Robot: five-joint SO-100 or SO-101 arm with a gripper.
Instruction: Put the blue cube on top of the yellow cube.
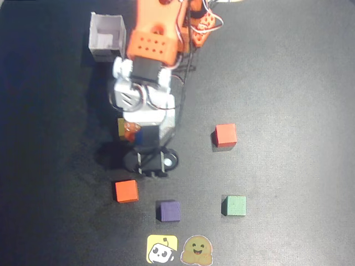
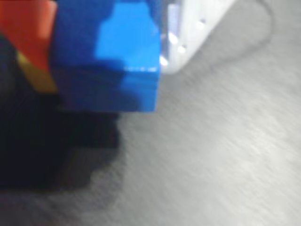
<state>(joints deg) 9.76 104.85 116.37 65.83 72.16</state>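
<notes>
In the wrist view the blue cube (image 2: 117,56) fills the upper left, clamped between an orange finger (image 2: 28,28) on its left and a white finger (image 2: 188,33) on its right. My gripper (image 2: 108,37) is shut on it. A sliver of the yellow cube (image 2: 37,77) shows low beside the orange finger. In the overhead view the gripper (image 1: 141,134) is under the arm at centre left, with a bit of the blue cube (image 1: 148,134) showing. The yellow cube (image 1: 121,127) peeks out just left of it, mostly hidden. I cannot tell the blue cube's height above the mat.
On the dark mat lie a red cube (image 1: 225,135), an orange cube (image 1: 126,191), a purple cube (image 1: 169,211) and a green cube (image 1: 235,205). A grey open box (image 1: 106,36) stands at the top left. Two flat stickers (image 1: 162,249) (image 1: 197,251) lie at the bottom edge.
</notes>
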